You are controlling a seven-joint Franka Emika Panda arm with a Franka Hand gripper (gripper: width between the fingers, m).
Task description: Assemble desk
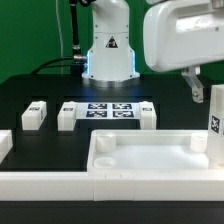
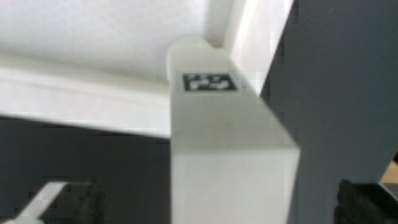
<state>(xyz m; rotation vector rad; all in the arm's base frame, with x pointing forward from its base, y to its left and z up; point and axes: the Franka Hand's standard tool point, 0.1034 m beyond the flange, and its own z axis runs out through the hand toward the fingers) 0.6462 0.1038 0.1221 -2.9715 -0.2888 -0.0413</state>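
The white desk top (image 1: 150,137), a tray with a raised rim, lies at the front of the table. A white leg (image 1: 216,120) with a black-and-white tag stands upright at the tray's near corner on the exterior view's right. My gripper (image 1: 212,92) is above it, one dark finger (image 1: 192,88) beside the leg. In the wrist view the leg (image 2: 228,150) runs between my fingers (image 2: 64,205) with a dark gap on each side. The gripper (image 2: 217,208) is open around it. The desk top (image 2: 89,60) shows beyond the leg's tagged end. Three more legs (image 1: 34,114) (image 1: 67,115) (image 1: 147,113) lie behind the tray.
The marker board (image 1: 107,110) lies flat between the loose legs, in front of the robot base (image 1: 108,55). A long white rail-like border (image 1: 50,185) runs along the front edge. Another white piece (image 1: 4,145) sits at the exterior view's left edge.
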